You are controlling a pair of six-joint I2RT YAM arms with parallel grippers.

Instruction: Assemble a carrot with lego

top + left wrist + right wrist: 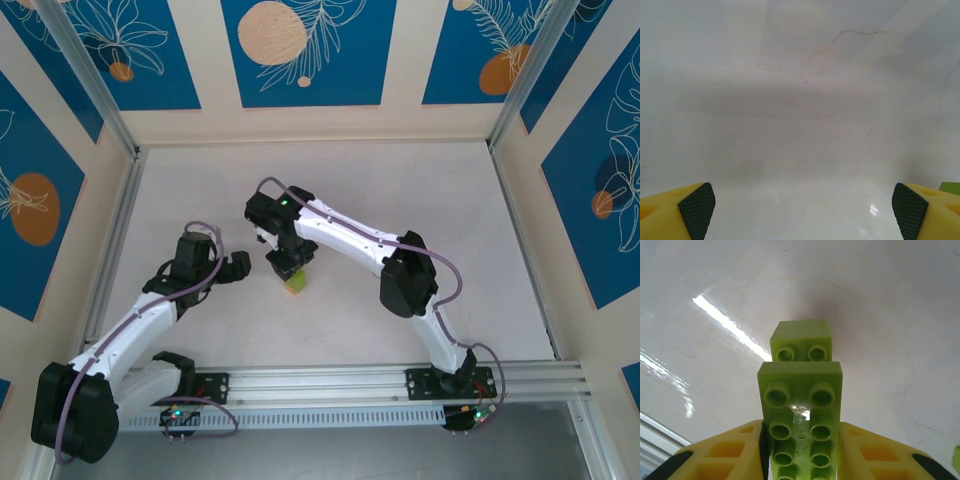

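**A:** How far along is the carrot?

**B:** Partway, I judge. The right gripper is clamped on the carrot, near the middle of the table. What I can see is a stepped lime-green body, wide near the gripper and narrower at the far end.

**A:** And the orange piece?

**B:** It is in place, at the bottom of the green stack. The near end is hidden between the fingers. If any green top is missing, that is left to do.

**A:** The other arm?

**B:** The left gripper hangs with its jaws spread wide, holding nothing, near the carrot on its left.

**A:** The surface?

**B:** Pale and glossy, with faint hairline marks and streaks of glare. Whether the carrot rests on it or hovers just above, I cannot tell.

**A:** The room?

**B:** Cream walls on three sides, set with blue panels of orange discs and white leaf outlines. A metal rail at the near edge carries both arm bases.
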